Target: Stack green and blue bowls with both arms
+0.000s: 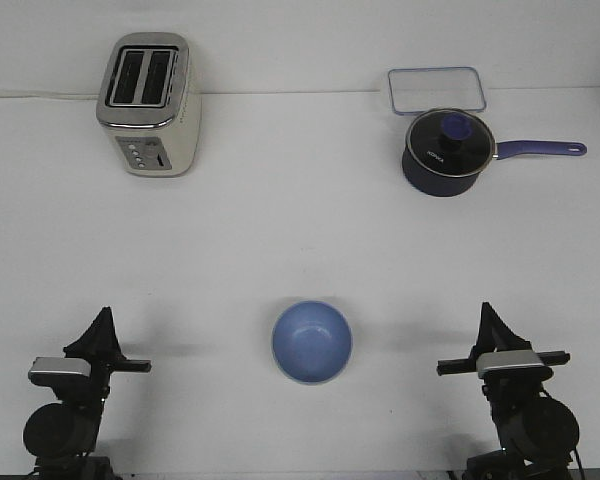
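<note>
The periwinkle blue bowl [312, 342] stands upright on the white table near the front edge, midway between the two arms. The pale green bowl does not show in the front view. My left gripper [103, 316] is at the front left, well to the left of the bowl, its fingers together in a point and holding nothing. My right gripper [486, 311] is at the front right, well to the right of the bowl, its fingers also together and holding nothing. Neither gripper touches the bowl.
A cream and silver toaster [148, 104] stands at the back left. A dark blue lidded saucepan [444, 152] with a long handle stands at the back right, with a clear rectangular lid or tray [435, 89] behind it.
</note>
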